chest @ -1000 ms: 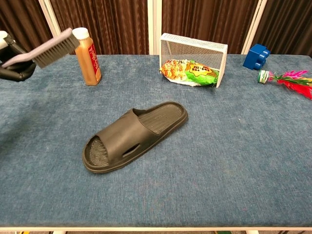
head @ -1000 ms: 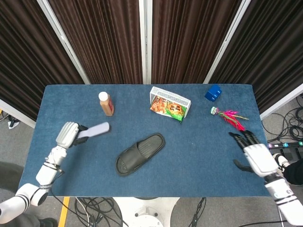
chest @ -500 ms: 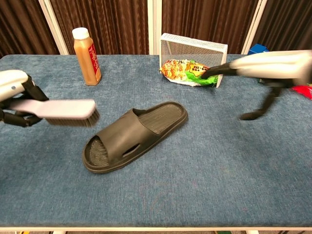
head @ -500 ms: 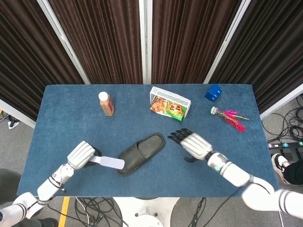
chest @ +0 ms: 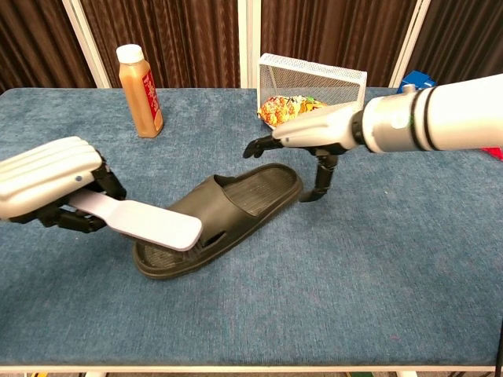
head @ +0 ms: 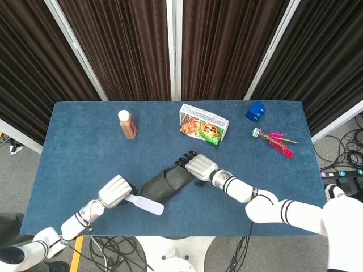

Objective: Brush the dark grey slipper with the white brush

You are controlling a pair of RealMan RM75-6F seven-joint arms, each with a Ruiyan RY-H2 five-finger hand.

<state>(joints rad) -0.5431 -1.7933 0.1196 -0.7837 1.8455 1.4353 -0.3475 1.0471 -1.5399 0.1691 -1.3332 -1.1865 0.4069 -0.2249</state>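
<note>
**Slipper brushing: brush over the toe end, contact not confirmed**

Slipper, dark grey, lies near the table centre, toe toward 7 o'clock and heel toward 1 o'clock in the head view.

Left hand: fingers wrapped round the handle of the white brush, firm hold. Brush head lies flat over the toe end of the slipper, back face up, bristles down and hidden. Whether bristles touch the slipper: cannot tell from either view. In the head view the brush sits at the slipper's 7 o'clock edge, left hand just beyond it at 8 o'clock.

Right hand: fingers spread, holding nothing, hovering above the heel end, thumb pointing down just beside the heel rim. Head view shows the right hand overlapping the heel; touching or just above, cannot tell.

Outward from the slipper: brown bottle at 11 o'clock, white mesh basket with a snack packet at 1 o'clock, blue block and pink feathered toy at 2 o'clock, all well apart.

Progress, judged: brush picked up and brought to the slipper; scrubbing strokes along the upper and footbed look yet to be done. Right hand appears placed to steady the heel.
</note>
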